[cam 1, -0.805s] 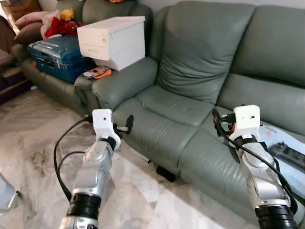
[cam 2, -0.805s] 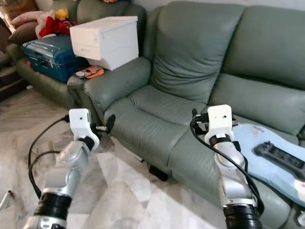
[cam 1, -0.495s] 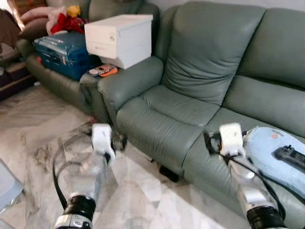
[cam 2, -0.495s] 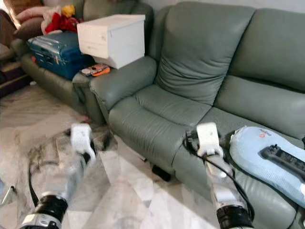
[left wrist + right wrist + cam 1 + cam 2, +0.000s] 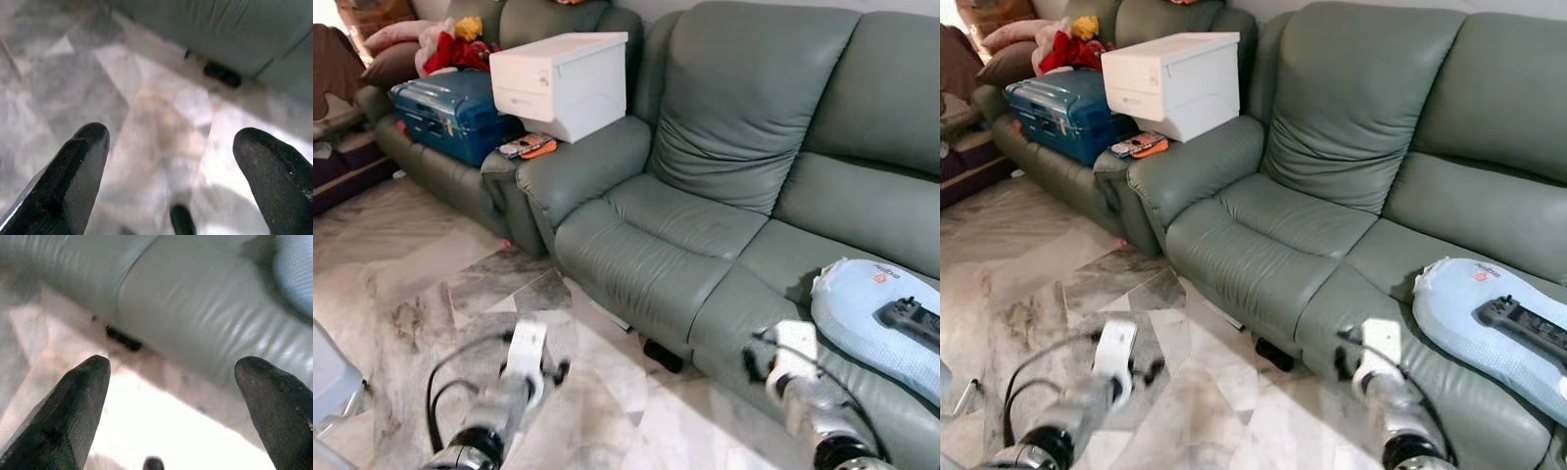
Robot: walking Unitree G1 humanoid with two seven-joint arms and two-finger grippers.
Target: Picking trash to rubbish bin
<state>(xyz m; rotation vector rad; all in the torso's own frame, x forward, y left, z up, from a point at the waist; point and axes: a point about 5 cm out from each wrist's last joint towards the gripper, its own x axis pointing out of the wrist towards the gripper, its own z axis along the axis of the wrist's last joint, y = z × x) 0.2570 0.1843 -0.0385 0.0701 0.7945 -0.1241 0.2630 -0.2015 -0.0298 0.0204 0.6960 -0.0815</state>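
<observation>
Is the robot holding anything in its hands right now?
No. Both the left gripper and the right gripper have open jaws with nothing between them.

Both arms low at the bottom of the head views, forearms lowered, motion-blurred. Left end effector (image 5: 168, 147): two black fingers (image 5: 80, 161) spread wide, nothing between them, pointing down and forward. Right end effector (image 5: 171, 382): fingers (image 5: 73, 401) likewise spread wide, nothing held. Black cable loops beside the left forearm (image 5: 494, 416); right forearm (image 5: 803, 397) also carries cable.
</observation>
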